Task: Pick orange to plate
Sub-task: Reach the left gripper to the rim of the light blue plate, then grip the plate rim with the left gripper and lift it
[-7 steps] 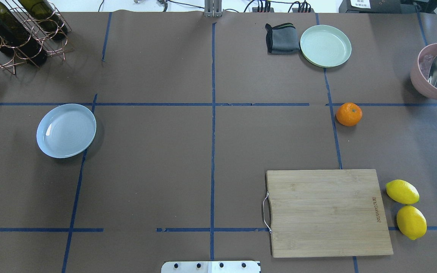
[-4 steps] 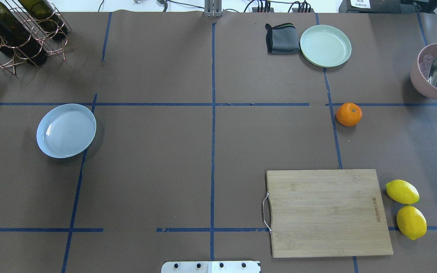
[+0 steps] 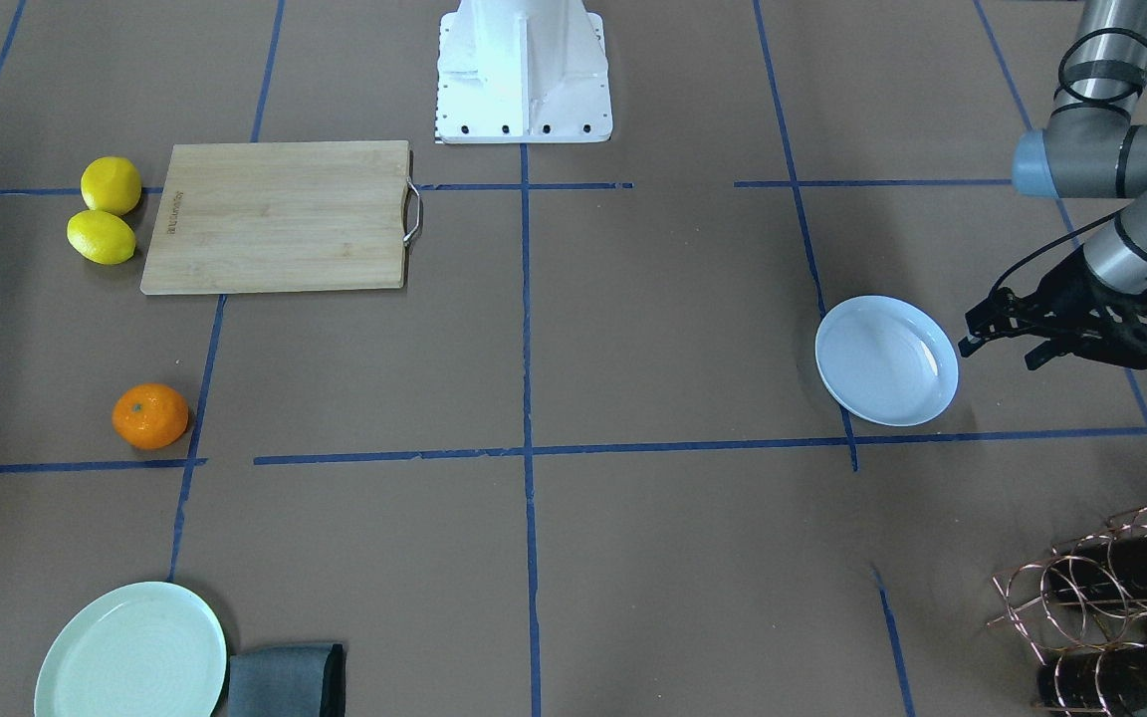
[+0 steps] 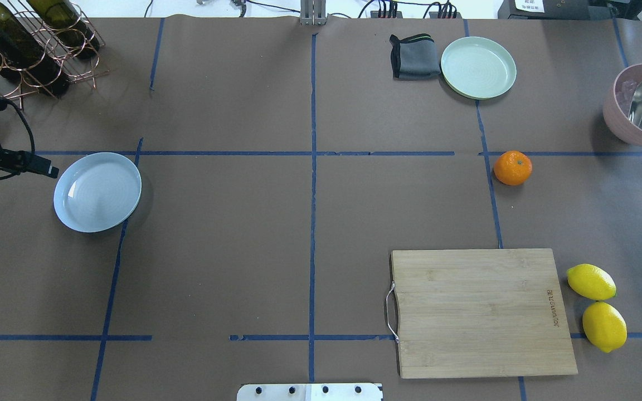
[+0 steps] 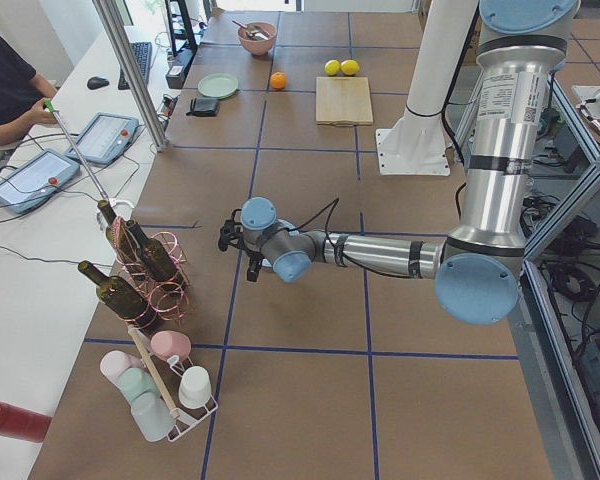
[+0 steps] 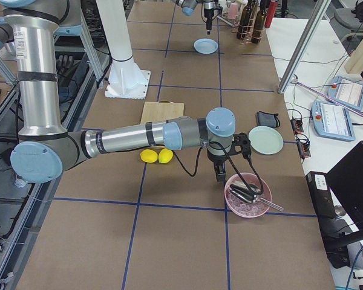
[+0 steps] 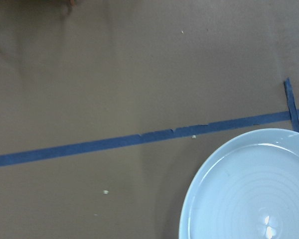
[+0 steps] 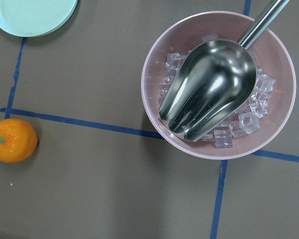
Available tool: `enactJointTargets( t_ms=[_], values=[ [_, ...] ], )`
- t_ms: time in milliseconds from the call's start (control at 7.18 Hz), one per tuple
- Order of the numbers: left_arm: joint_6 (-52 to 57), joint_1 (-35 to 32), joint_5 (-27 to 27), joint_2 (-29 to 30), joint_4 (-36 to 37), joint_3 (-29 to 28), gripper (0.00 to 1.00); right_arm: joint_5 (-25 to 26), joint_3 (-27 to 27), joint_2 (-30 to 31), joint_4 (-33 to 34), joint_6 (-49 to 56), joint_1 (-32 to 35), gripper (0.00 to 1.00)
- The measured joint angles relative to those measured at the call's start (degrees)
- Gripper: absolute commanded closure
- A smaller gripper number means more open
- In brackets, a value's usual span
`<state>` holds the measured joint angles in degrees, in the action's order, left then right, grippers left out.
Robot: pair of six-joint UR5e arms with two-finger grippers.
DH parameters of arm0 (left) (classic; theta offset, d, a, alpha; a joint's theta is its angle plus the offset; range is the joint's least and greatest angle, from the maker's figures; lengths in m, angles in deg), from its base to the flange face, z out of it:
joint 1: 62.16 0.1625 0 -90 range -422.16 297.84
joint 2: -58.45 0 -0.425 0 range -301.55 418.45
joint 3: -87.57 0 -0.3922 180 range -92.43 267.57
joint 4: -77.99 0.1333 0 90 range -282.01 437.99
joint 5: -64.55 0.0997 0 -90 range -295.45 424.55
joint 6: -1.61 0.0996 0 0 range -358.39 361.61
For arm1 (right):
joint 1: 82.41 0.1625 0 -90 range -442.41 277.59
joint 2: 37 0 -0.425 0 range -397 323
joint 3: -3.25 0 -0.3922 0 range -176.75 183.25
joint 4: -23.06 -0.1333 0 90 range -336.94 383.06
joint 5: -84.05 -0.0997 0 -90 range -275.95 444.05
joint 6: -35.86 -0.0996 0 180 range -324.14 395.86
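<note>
Status: pick not yet begun, as I judged it. Orange (image 4: 512, 167) sat free on the table (image 4: 243, 250), toward the edge on the robot's right and somewhat nearer the far edge than the near one, with nothing touching it. Plate (image 4: 98, 192) lay bare near the opposite edge, on the robot's left, well apart from the fruit. Left gripper (image 3: 1000, 351) hung just beside the plate on its outer side, fingers spread and holding nothing; its wrist view showed only the plate's rim and tape lines. Right gripper (image 6: 219, 175) appeared in the right side view alone, over the pink bowl (image 4: 616, 120) of ice with its scoop (image 8: 209, 89) near the right edge; its fingers were apart. Its wrist view had the orange at the left margin, so this arm was the nearer one. Step in hand: approach. Next move, in my reading, called for the left gripper to reach the plate's rim, come down with fingers spread around it, and close gently. The orange would still have to go onto the plate afterwards.
</note>
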<state>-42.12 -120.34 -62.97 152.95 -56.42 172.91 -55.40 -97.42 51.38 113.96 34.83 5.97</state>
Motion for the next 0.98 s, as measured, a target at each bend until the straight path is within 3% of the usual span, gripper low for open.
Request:
enactJointTargets(
  t_ms=[279, 836, 975],
  values=[
    [-3.2, 2.5, 2.7, 0.0, -0.5, 0.0, 0.44, -0.1, -0.2, -0.1, 0.0, -0.8, 0.0, 0.0],
    [-3.5, 3.8, 3.1, 0.1, -0.7, -0.4, 0.47, -1.5, -0.3, -0.3, 0.0, -1.0, 0.0, 0.0],
    [-3.5, 4.3, 3.1, 0.2, -0.7, -0.6, 0.52, -1.5, -0.4, -0.4, -0.1, -1.0, 0.0, 0.0]
  ],
)
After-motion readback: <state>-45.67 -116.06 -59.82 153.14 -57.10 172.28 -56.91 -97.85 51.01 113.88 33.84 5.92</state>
